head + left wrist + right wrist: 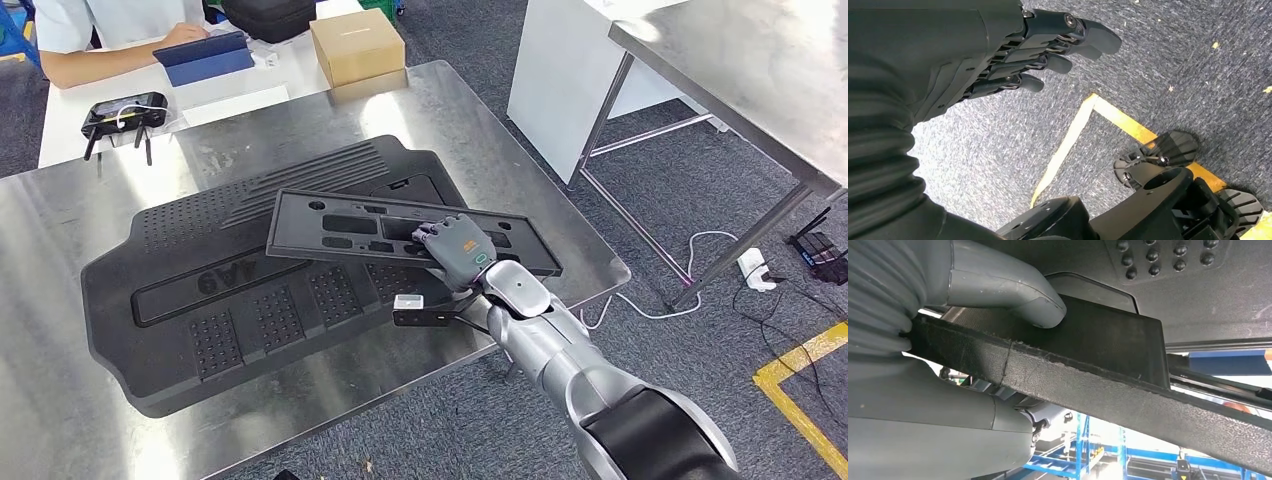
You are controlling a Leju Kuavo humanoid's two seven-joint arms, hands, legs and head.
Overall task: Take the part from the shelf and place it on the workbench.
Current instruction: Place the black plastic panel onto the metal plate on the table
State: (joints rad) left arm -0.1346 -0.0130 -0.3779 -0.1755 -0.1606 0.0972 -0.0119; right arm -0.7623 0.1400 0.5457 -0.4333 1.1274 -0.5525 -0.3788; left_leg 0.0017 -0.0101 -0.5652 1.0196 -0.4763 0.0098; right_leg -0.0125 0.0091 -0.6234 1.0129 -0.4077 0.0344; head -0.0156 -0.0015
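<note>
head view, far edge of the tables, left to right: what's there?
Black handheld controller → blue tablet under a person's hand → cardboard box

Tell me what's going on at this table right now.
The robot's right hand grips a flat black rectangular part by its near edge, holding it over a larger black moulded mat that lies on the steel workbench. The right wrist view shows the thumb pressed on the part's edge. The left hand hangs over the carpet, holding nothing. A person sits at the far white table.
</note>
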